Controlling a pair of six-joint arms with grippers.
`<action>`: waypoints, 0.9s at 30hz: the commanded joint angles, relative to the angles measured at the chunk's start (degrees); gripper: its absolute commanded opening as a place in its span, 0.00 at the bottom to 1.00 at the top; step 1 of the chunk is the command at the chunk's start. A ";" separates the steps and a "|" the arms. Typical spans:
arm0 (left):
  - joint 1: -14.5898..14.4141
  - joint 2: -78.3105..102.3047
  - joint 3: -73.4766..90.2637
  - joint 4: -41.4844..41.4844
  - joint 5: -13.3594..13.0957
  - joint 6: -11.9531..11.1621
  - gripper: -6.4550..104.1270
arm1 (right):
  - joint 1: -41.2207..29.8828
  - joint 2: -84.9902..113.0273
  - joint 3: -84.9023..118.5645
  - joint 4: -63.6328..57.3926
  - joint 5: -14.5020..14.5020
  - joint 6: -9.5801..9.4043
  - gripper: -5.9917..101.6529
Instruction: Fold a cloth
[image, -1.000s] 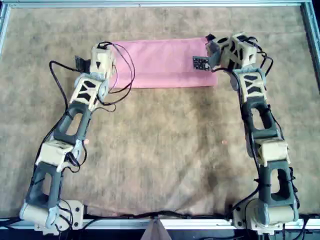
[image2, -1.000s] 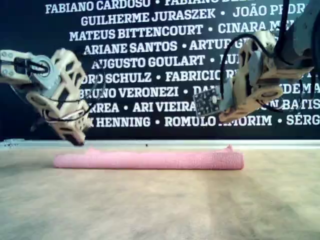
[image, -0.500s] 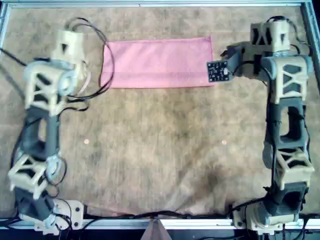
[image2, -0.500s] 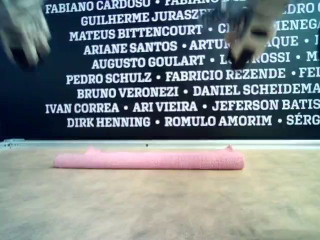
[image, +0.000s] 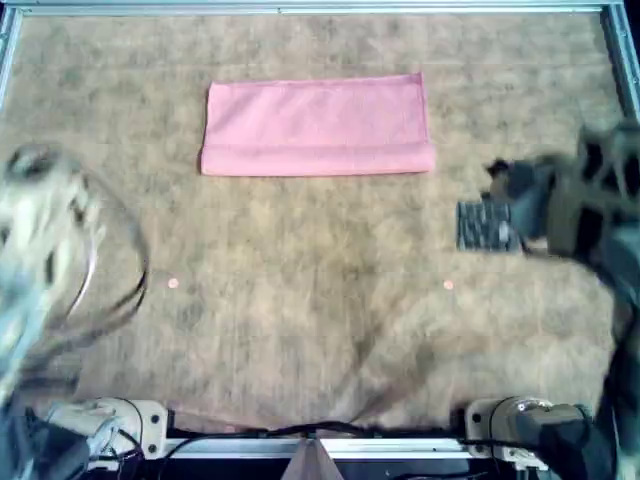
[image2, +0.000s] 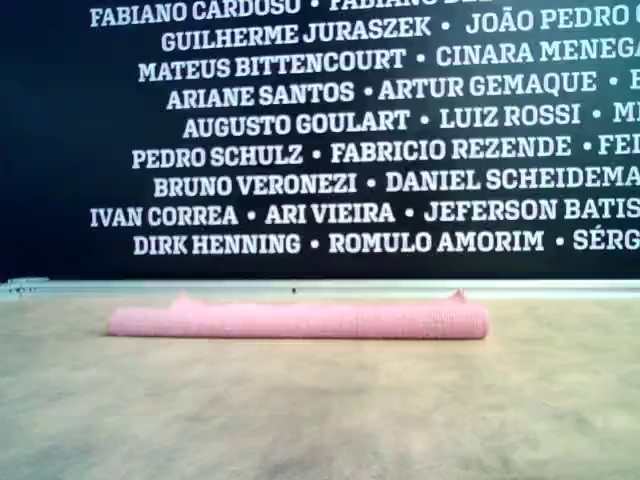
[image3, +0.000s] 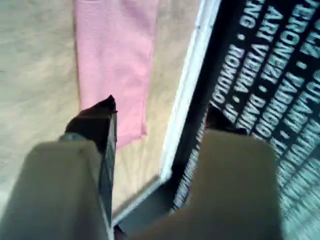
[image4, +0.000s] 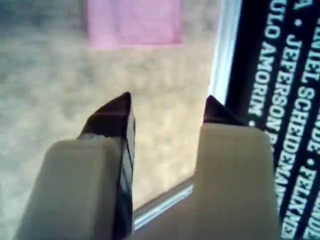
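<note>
cloth: the cloth (image: 317, 125) lies flat on the brown-tan mat (image: 320, 300), folded into a long pink band, near the far edge of the table in the overhead view.
left pincer: the left gripper (image3: 162, 112) has its jaws wide apart with nothing between them; the cloth (image3: 114, 65) lies beyond its tips, well apart from them.
right pincer: the right gripper (image4: 167, 105) also stands wide and empty; the cloth (image4: 134, 22) is far ahead of its tips, across bare mat.
only overhead shows: both arms, each a smear; one arm (image: 40, 240) at the overhead view's left edge, the other arm (image: 570, 205) at its right edge, both well clear of the cloth.
only exterior shows: the cloth (image2: 298, 320) from the side as a low pink roll-like strip with 2 small peaks, 1 near each end; no arm appears here.
only wrist views show: the jaw gaps.
hard to make out: motion blur in the overhead view hides the shape of both arms; a dark square part (image: 487, 225) on the right-side arm is blurred; the layers of the fold cannot be counted.
cut off: both wrist views crop the cloth at the frame edge.
</note>
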 joint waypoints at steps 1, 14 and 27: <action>0.18 19.69 12.48 -7.91 0.18 0.35 0.63 | -0.35 15.12 10.11 -10.55 0.26 -0.26 0.59; 0.35 41.92 65.04 -53.00 0.18 0.44 0.63 | -2.29 38.85 66.18 -63.81 0.62 -0.26 0.59; 0.26 41.84 92.02 -78.31 0.35 9.84 0.63 | -12.74 40.96 95.80 -92.02 0.35 -0.09 0.58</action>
